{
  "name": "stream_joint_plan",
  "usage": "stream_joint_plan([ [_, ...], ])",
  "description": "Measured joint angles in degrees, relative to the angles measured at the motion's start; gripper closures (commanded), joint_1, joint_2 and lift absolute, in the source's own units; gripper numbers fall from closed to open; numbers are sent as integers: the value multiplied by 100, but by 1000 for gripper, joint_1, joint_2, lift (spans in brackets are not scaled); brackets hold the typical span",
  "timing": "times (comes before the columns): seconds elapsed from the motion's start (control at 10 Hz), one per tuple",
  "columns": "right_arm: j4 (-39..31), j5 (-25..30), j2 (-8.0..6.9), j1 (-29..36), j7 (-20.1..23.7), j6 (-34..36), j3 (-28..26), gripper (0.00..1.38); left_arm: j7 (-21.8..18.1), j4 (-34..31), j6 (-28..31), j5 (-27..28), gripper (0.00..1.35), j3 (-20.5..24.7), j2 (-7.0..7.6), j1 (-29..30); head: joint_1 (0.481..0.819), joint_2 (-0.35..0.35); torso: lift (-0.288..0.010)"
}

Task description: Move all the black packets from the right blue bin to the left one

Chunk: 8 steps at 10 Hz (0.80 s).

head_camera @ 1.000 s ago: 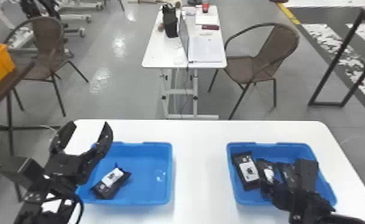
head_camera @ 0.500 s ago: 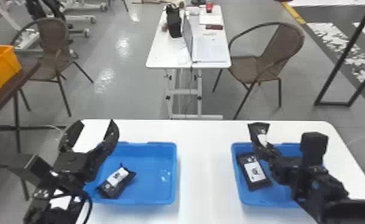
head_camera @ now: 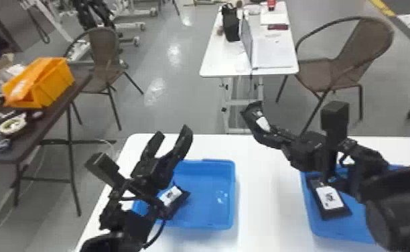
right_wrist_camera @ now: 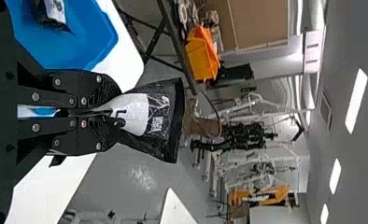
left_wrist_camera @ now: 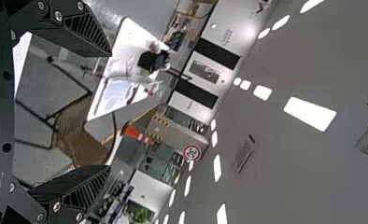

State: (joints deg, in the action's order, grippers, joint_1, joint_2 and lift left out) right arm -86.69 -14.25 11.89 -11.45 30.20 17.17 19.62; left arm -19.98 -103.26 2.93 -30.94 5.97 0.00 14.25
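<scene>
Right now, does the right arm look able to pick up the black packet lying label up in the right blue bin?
Probably not: its gripper is shut on another black packet, so it would likely need to release that first. The label-up packet in the right blue bin seems uncovered.

The claw [head_camera: 267,134] pinches a black packet [right_wrist_camera: 166,126] by one end, its two fingers pressed close together over the white label and the packet's dark far end jutting out past the tips. Off to one side of the claw [right_wrist_camera: 111,110], well apart from it, a blue bin [right_wrist_camera: 86,46] sits on the white desk [right_wrist_camera: 46,186] with another packet [right_wrist_camera: 42,14] inside. Farther out beyond the claw are an orange box [right_wrist_camera: 203,58] and the gray floor [right_wrist_camera: 126,170].
</scene>
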Motion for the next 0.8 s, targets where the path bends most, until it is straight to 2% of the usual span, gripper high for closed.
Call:
stream_joint_plan([
  [0.1, 79, -198, 71, -199, 0, -35, 339, 1095, -38, -1, 384, -272, 182, -131, 13, -123, 695, 199, 0],
  [0.3, 247, -803, 210, -551, -6, -38, 1004, 1095, -285, 20, 1066, -323, 185, -198, 97, -349, 695, 206, 0],
  [0.5, 454, -1336, 281, -813, 29, -33, 1467, 1095, -297, 40, 1345, -172, 186, -201, 100, -439, 695, 228, 0],
  [0.8, 501, -1418, 287, -893, 22, -38, 1580, 1096, -296, 53, 1359, -142, 183, -229, 116, -486, 695, 233, 0],
])
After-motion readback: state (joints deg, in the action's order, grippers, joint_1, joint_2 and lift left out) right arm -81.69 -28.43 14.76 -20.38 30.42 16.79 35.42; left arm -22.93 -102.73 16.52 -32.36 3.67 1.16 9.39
